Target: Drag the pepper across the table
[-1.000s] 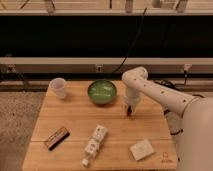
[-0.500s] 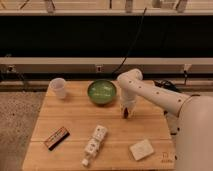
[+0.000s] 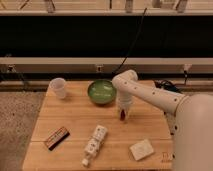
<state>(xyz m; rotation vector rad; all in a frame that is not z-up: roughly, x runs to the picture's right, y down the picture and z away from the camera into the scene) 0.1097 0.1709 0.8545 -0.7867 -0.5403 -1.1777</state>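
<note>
The pepper [image 3: 122, 116] is a tiny dark-red bit at the tip of my gripper, on the light wooden table [image 3: 75, 117], just right of centre. My gripper [image 3: 123, 115] points straight down onto it from the white arm that comes in from the right. The gripper's tip covers most of the pepper. The green bowl [image 3: 102, 92] stands just behind and to the left of the gripper, apart from it.
A clear plastic cup [image 3: 59, 88] stands at the back left. A brown-and-red flat bar [image 3: 56, 137] lies at the front left. A white segmented bottle [image 3: 95, 139] lies at the front centre, and a white packet [image 3: 141, 149] at the front right.
The gripper has moved a little left and toward the table's front, and the dark-red bit has stayed at its tip. Nothing else has moved.
</note>
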